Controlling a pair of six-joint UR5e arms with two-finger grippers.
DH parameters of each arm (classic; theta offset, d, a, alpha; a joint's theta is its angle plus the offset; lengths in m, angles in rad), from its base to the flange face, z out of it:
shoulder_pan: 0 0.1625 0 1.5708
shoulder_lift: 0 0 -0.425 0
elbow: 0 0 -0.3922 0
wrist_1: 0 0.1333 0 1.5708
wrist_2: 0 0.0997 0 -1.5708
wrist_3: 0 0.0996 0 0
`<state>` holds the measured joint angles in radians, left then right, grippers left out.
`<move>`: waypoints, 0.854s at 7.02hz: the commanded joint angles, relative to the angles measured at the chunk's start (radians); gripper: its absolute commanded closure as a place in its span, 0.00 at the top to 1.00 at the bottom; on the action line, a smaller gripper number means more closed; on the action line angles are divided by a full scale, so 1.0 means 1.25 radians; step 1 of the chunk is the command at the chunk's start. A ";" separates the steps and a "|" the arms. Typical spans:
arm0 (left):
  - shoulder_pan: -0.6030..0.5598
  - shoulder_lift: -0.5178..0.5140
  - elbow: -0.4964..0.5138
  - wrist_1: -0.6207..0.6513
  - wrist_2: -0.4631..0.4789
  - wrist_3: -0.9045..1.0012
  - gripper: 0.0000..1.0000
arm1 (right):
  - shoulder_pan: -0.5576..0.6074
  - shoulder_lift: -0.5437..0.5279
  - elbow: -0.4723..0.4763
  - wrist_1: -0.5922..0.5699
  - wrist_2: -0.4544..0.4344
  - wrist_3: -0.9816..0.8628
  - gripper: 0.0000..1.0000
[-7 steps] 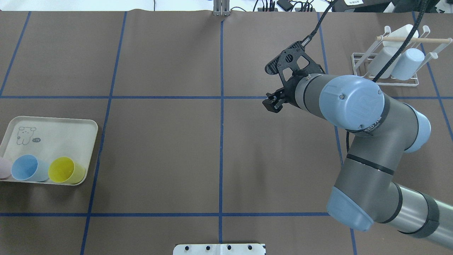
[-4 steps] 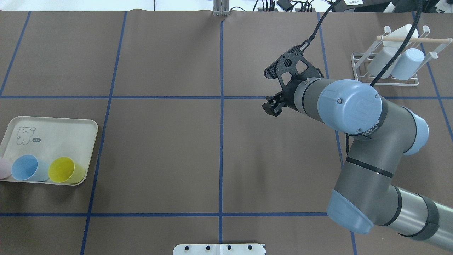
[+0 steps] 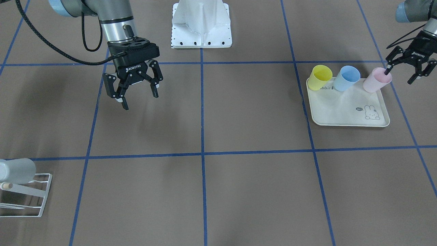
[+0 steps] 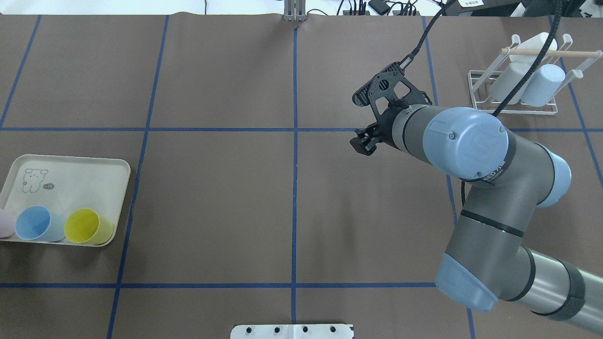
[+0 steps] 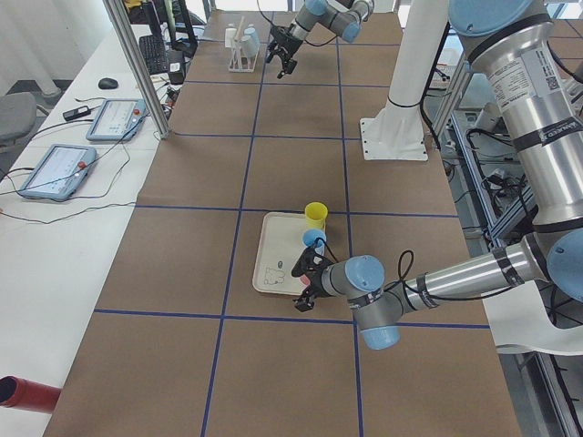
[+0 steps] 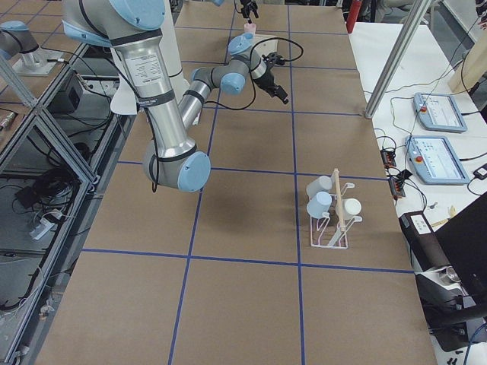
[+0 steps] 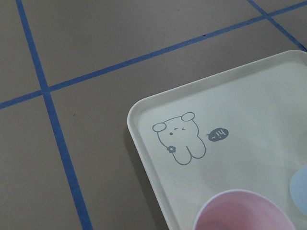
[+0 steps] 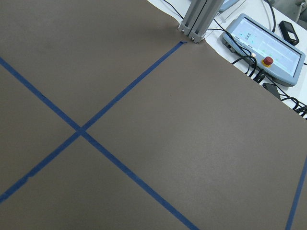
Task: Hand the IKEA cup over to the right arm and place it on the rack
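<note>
Three IKEA cups stand along one edge of a cream tray [image 3: 344, 112]: yellow [image 3: 321, 77], blue [image 3: 346, 78] and pink [image 3: 376, 79]. My left gripper [image 3: 399, 76] is open at the pink cup, with one fingertip [image 3: 387, 71] at the cup's rim and the other outside it. In the left wrist view the pink rim [image 7: 244, 213] fills the bottom edge. My right gripper [image 3: 139, 99] hangs open and empty above the table, far from the cups. It also shows in the overhead view [image 4: 362, 141]. The white wire rack [image 4: 518, 89] stands at the far right.
The rack [image 6: 331, 220] holds several pale cups under a wooden bar [image 4: 551, 52]. The robot's white base [image 3: 201, 24] is at the table's near edge. Blue tape lines cross the brown mat. Control tablets [image 6: 430, 110] lie beyond the table.
The right arm's wrist and elbow shifted only slightly, with the gripper staying near the same spot. Tray and cups have not moved.
</note>
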<state>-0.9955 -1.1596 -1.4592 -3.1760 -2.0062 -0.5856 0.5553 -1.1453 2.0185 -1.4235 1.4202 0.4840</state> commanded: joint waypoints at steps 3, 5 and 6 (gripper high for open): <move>0.020 -0.014 0.011 -0.002 -0.001 0.002 0.21 | 0.000 -0.007 -0.001 0.001 -0.001 -0.004 1.00; 0.020 -0.018 0.013 -0.003 -0.015 0.003 0.20 | 0.000 -0.007 -0.001 0.001 -0.001 -0.006 1.00; 0.020 -0.017 0.013 -0.004 -0.022 0.003 0.19 | 0.000 -0.007 -0.001 0.001 -0.001 -0.006 1.00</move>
<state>-0.9716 -1.1810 -1.4437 -3.1797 -2.0245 -0.5820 0.5553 -1.1535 2.0172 -1.4221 1.4189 0.4777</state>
